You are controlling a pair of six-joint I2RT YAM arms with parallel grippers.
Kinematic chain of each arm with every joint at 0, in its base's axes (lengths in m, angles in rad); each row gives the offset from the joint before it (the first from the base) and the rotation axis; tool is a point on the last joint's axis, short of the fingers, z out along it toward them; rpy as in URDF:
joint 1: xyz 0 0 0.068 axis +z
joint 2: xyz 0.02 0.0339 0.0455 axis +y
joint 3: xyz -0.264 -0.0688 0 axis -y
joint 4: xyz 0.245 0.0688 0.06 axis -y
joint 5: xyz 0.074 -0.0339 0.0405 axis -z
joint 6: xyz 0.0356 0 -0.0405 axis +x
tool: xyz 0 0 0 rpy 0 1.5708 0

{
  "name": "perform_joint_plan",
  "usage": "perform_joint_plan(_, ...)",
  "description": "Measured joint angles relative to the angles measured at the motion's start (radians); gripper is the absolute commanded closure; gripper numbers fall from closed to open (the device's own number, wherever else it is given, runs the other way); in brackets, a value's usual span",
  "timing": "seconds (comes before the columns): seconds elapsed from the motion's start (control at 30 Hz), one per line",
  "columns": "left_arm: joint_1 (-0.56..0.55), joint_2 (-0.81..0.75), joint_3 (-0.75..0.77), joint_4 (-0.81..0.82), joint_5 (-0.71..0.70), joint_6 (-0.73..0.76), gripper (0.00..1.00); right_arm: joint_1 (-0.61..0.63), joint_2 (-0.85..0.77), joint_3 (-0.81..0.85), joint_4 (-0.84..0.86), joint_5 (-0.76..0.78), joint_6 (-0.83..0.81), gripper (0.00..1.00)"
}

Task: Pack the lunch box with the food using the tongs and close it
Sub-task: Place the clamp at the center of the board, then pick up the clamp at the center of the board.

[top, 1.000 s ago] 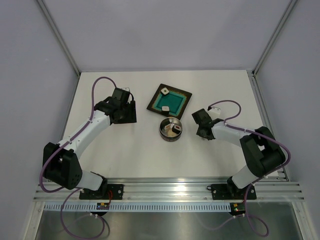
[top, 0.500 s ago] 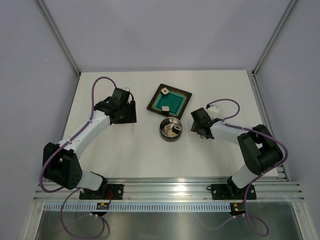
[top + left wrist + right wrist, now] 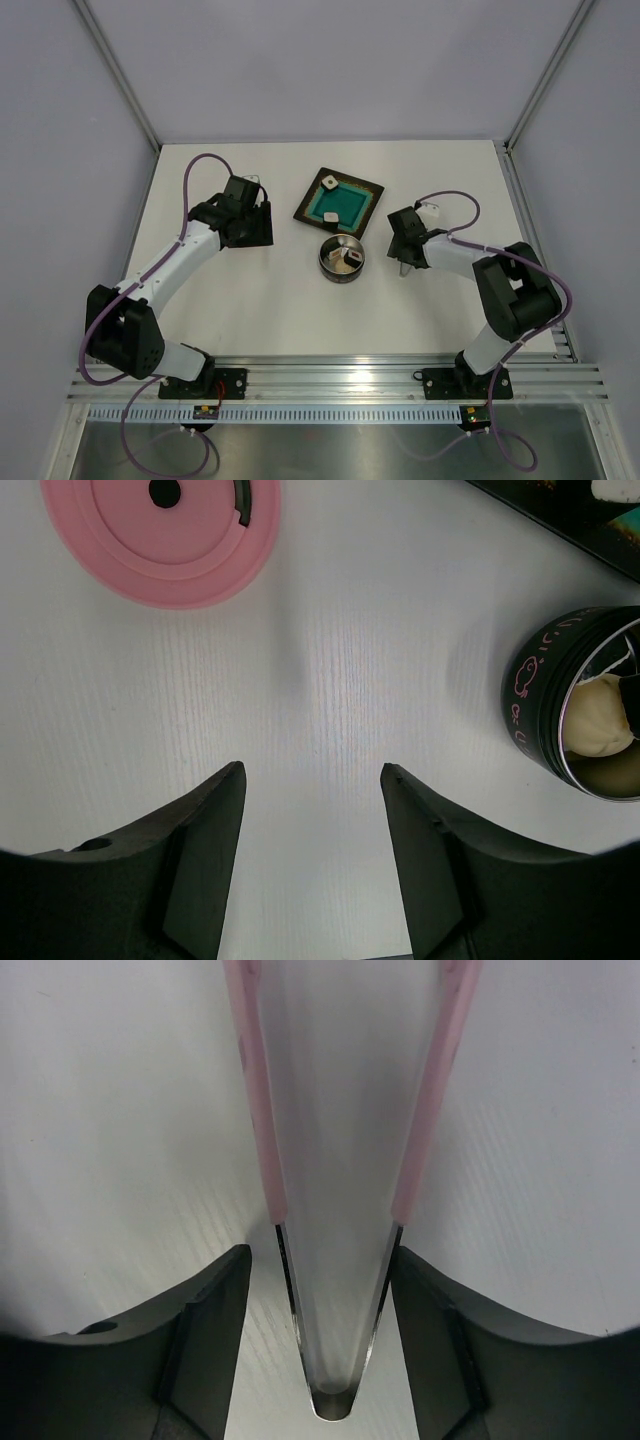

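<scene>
Straddling the tongs (image 3: 258, 1110), right end effector (image 3: 320, 1260), gap beside 1 finger (image 3: 215, 1310).

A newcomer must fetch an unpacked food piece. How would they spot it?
Beyond the round steel lunch box stands a square dark tray with a teal centre. The white cube lies in its far corner, one of two pieces on the tray.

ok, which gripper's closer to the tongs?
Right. The right gripper straddles the tongs, a finger on each side; the left gripper is past the lunch box, near the pink lid.
</scene>
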Motion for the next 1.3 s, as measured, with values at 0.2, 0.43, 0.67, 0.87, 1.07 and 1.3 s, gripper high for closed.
perform_joint_plan(0.2,0.000,0.000,0.003,-0.002,0.000,0.000,0.39,-0.005,0.040,0.052,0.002,-0.061,-0.072,0.45)
perform_joint_plan(0.43,0.000,0.000,0.003,-0.002,0.000,0.000,0.39,-0.005,0.083,0.115,-0.003,-0.155,-0.174,0.41)
perform_joint_plan(0.67,0.000,0.000,0.003,-0.003,0.000,0.000,0.39,-0.005,0.093,0.138,-0.034,-0.164,-0.204,0.30)
perform_joint_plan(0.87,0.000,0.000,0.003,-0.003,0.000,0.000,0.40,-0.005,0.098,0.140,-0.036,-0.160,-0.172,0.35)
perform_joint_plan(1.07,0.000,0.000,0.003,-0.003,0.000,0.000,0.39,-0.002,0.102,0.142,-0.037,-0.139,-0.122,0.39)
perform_joint_plan(1.3,0.000,0.000,0.003,-0.006,0.000,0.000,0.39,0.021,0.131,0.174,-0.046,-0.093,-0.074,0.35)
